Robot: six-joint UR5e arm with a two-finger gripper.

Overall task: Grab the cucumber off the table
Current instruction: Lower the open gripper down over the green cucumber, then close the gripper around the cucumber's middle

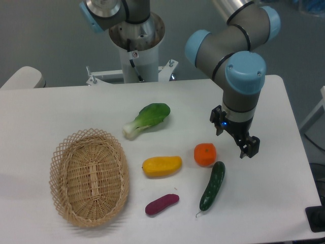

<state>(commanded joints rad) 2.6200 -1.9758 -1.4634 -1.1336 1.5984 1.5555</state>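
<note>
The cucumber (212, 186) is long, slim, dark green and glossy. It lies on the white table (274, 203) at the front right, its thin stem tip pointing to the front. My gripper (235, 139) hangs above the table just behind and to the right of the cucumber's far end, apart from it. Its two black fingers stand spread and hold nothing.
An orange (205, 154) lies right by the cucumber's far end. A yellow vegetable (161, 166), a short purple sweet potato (162, 204) and a bok choy (147, 119) lie to the left. A wicker basket (89, 176) stands at the front left. The robot base (136, 51) is at the back.
</note>
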